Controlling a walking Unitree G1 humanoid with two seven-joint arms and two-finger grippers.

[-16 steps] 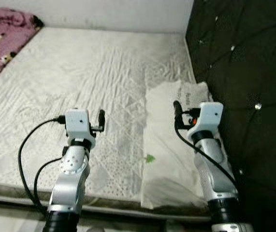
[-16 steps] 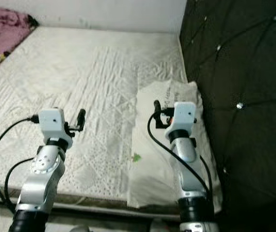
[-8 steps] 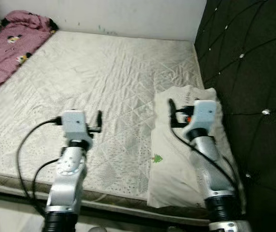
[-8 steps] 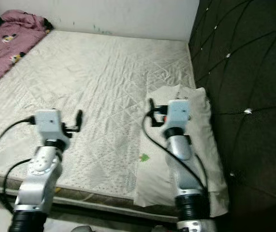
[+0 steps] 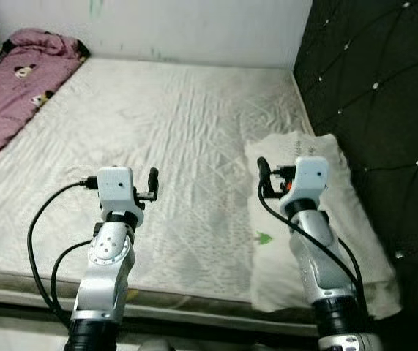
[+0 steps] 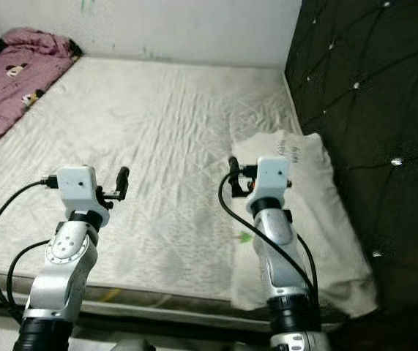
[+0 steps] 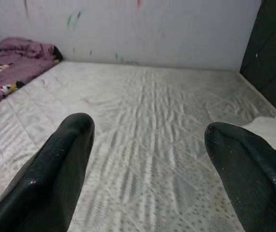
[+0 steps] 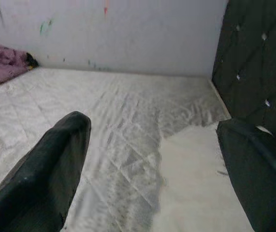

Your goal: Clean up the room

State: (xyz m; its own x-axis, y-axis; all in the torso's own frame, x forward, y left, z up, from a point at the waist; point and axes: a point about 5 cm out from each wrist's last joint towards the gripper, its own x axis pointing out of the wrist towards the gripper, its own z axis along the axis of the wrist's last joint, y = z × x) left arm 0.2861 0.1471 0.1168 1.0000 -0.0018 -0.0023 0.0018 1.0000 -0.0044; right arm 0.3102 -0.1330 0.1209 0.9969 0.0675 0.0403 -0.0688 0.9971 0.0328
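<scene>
pillow (image 5: 318,219) on mattress (image 5: 157,153), beside headboard (image 5: 377,95)

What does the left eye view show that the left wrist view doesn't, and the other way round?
The left eye view takes in the silver left arm and silver right arm, their black cables, and a small green mark on the white pillow. The left wrist view looks closely along the left arm's black fingers, spread apart, and catches a pink smear on the white wall. Both share the white quilted mattress, pink blanket and dark tufted headboard.
</scene>
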